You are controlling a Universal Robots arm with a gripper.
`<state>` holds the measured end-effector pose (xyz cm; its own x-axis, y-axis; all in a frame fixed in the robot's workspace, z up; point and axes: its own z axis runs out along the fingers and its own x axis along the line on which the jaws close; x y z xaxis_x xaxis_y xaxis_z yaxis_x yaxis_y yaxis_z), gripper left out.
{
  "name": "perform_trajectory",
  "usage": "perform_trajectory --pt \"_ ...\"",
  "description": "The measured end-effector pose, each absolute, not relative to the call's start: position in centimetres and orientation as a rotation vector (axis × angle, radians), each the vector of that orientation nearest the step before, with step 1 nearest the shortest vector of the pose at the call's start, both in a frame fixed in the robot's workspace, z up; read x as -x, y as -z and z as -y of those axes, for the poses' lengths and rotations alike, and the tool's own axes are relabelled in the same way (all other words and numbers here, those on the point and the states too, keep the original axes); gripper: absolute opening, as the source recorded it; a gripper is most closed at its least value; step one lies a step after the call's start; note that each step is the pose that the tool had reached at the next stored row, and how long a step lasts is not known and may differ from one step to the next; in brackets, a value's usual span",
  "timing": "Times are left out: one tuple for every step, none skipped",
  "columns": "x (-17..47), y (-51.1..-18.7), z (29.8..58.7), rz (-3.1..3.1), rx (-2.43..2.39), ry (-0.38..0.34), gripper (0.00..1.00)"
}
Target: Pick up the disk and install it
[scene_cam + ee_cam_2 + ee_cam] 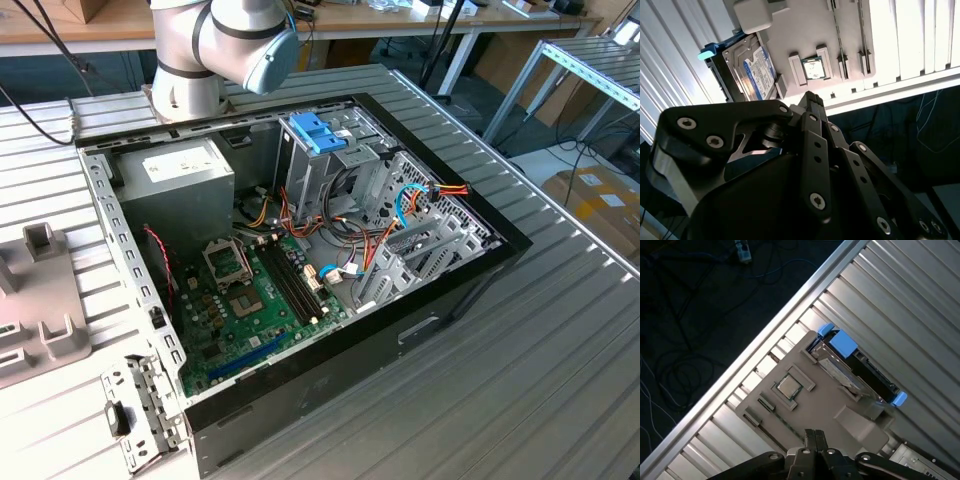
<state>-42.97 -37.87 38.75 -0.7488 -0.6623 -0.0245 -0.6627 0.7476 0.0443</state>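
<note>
My hand [814, 432] hangs above the desk [900, 300] with its fingers drawn together on nothing. Just ahead of the fingertips lies a grey holder [815, 410], and the nearest thing on it is a small chip [788, 386] seated in its pocket. Farther off, at the holder's far edge, the disk [855, 365] seems to stand on its long edge, blue tabs at both ends, untouched. I judge this step to be the reach. It goes best with my fingers spread before I get low, then set across the disk's flat faces near its middle, clear of the tabs and of the holder's raised block [855, 417]. The chip lies to one side of my path and must not be brushed. Well away from my hand, the exterior view shows the open case [300, 270], its cage [300, 170] crowded by cables [452, 188].
</note>
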Motion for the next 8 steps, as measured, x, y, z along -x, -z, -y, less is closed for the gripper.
perform_trajectory --pt "42.97 -38.75 37.87 -2.927 1.119 -0.079 0.11" --pt "42.97 -38.75 37.88 -2.925 1.125 -0.079 0.11" --pt "42.97 -38.75 37.87 -2.923 1.131 -0.079 0.11" --pt "42.97 -38.76 37.87 -2.92 1.139 -0.079 0.11" --pt "42.97 -38.75 37.87 -2.918 1.145 -0.079 0.11" --pt "42.97 -38.75 37.87 -2.914 1.154 -0.079 0.11" --pt "42.97 -38.75 37.87 -2.912 1.16 -0.079 0.11" --pt "42.97 -38.75 37.87 -2.91 1.165 -0.079 0.11"
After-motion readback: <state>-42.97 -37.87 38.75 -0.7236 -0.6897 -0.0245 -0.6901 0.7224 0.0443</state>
